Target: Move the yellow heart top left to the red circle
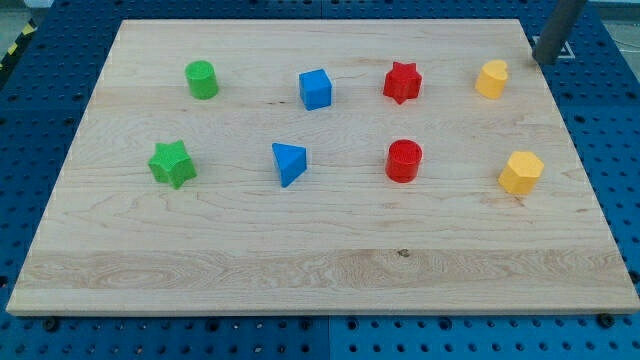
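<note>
My tip (541, 60) is sitting at the upper right of the frame, right at the board's edge, bare and touching no block. The yellow heart (491, 78) is lying just to its left, near but apart. The red circle (404, 160) is waiting lower down, right of centre on the wooden board (320, 270).

Between the two, the red star (402, 82) is standing directly above the circle, crowding the spot up there. The blue cube (315, 88) is sitting further left in the top row, and the blue triangle (289, 162) is lying left of the circle. The yellow hexagon (521, 172) is sitting to the circle's right.

Counting up: two yellow, two red, two blue, and two green, namely a green cylinder (202, 79) at upper left and a green star (172, 163) below it. Eight blocks, two rows of four.
</note>
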### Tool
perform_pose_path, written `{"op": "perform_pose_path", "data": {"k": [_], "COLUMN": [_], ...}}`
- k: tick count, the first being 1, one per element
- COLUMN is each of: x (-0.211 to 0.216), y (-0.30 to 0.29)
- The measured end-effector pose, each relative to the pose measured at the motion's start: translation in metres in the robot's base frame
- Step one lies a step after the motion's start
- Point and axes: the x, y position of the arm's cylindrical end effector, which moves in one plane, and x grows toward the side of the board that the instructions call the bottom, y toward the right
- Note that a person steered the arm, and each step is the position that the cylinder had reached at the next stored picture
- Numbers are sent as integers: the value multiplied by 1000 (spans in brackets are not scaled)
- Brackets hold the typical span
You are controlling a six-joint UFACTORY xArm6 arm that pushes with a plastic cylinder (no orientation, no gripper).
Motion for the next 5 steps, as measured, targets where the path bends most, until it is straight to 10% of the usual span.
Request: {"op": "perform_pose_path", "data": {"k": [3, 5], "x": [72, 23], "y": [-43, -15]}}
